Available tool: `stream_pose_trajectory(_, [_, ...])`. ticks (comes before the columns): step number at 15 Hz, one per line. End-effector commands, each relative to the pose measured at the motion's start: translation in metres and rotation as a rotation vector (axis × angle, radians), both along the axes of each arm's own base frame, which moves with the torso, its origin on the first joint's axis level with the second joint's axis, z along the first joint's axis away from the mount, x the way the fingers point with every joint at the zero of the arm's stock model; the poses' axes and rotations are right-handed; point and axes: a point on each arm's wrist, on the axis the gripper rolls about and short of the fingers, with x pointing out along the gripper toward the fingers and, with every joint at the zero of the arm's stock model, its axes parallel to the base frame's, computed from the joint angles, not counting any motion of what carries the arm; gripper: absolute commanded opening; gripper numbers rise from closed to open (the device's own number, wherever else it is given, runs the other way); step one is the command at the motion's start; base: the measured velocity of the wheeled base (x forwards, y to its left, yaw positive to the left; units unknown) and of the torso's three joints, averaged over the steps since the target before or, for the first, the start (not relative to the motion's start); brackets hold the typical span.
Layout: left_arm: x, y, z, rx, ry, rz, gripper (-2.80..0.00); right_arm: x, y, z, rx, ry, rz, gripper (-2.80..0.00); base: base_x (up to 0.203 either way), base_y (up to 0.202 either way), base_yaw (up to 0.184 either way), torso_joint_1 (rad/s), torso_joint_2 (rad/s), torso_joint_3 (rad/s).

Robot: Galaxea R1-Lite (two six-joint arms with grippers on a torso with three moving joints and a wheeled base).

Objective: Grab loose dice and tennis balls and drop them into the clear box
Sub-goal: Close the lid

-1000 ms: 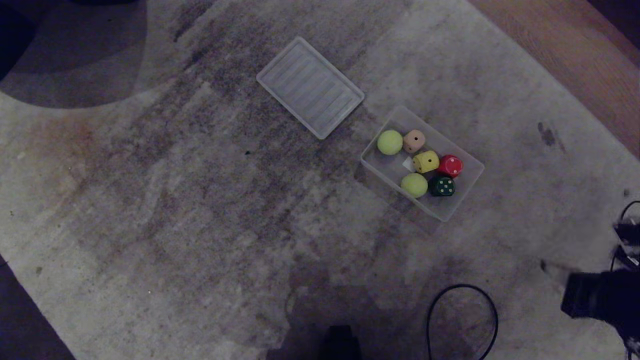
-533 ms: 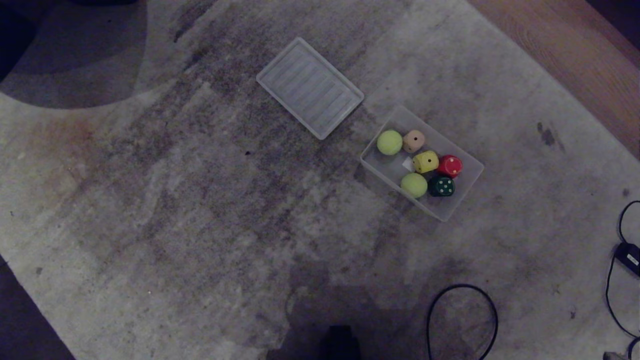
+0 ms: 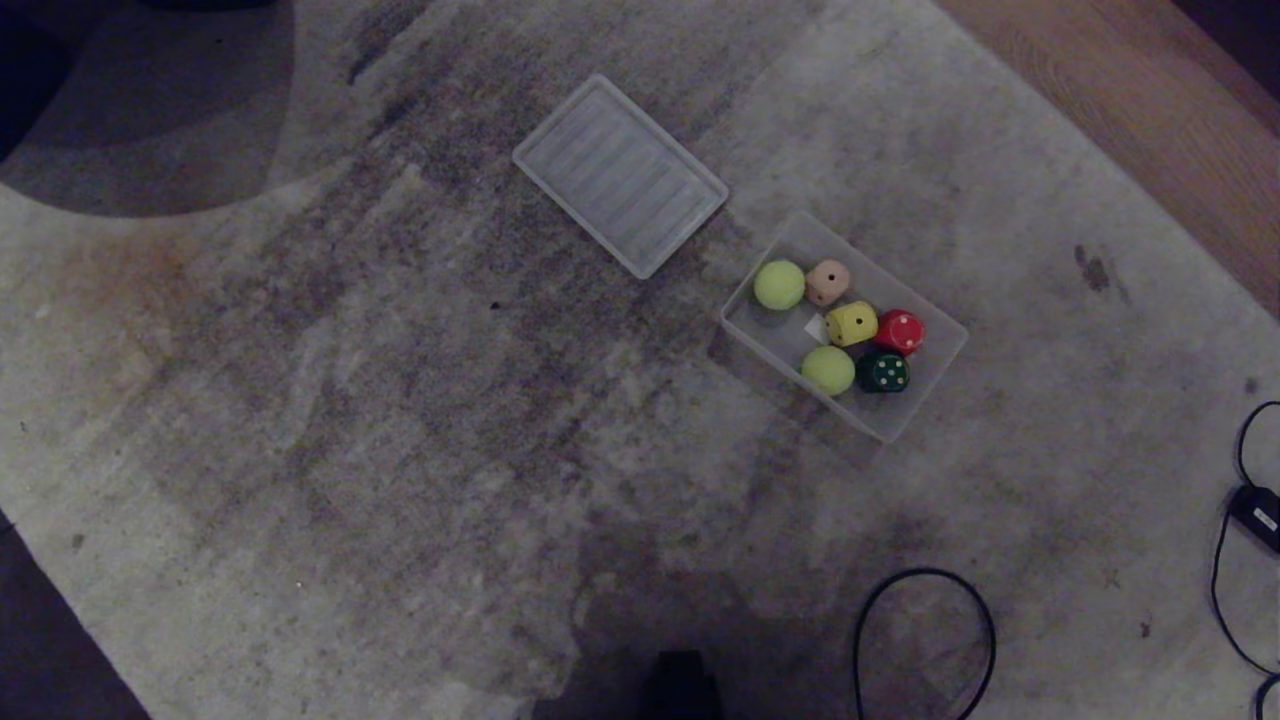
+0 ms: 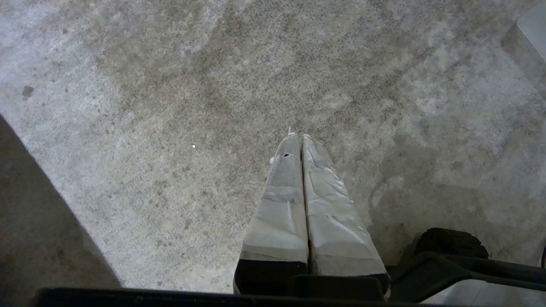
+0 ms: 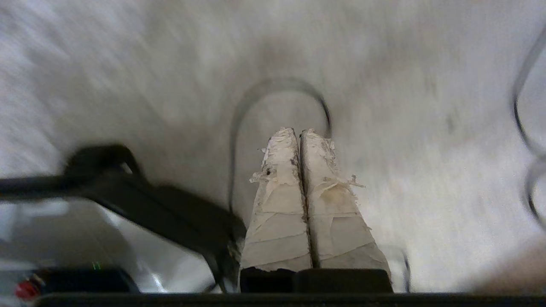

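The left gripper [image 4: 297, 138] hangs over bare carpet [image 4: 170, 106] with its two taped fingers [image 4: 281, 200] pressed flat together, nothing between them. The right gripper [image 5: 296, 132] is the same — fingers [image 5: 281, 204] closed tight and empty, a loop of black cable [image 5: 277, 85] lying on the carpet just past their tips.

Neither gripper shows in the head view, and the clear box [image 3: 935, 385] is nowhere near either pair of fingers in the wrist views. Inside the box sit two tennis balls [image 3: 779, 285] and four dice [image 3: 851, 324] — beige, yellow, red and green — bunched together, several touching. A ribbed clear lid [image 3: 620, 175] lies flat on the carpet just beside the box's corner.
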Motion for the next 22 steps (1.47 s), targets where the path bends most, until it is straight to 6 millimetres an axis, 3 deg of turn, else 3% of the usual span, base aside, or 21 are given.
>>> stream_pose_trajectory(1, [0.0002, 0.0, -0.0003, 0.0, 0.002, 0.0, -2.8, -0.0145, 0.0001, -0.0041, -0.015, -0.189, 0.011, -2.8, 0.0, 0.0, 0.0, 0.0, 0.0, 0.0])
stream_pose_trajectory(22, [0.0002, 0.0, -0.0003, -0.005, 0.002, 0.0, -2.8, -0.0136, 0.0003, -0.0048, -0.032, -0.207, 0.031, -2.8, 0.0, 0.0, 0.0, 0.0, 0.0, 0.0])
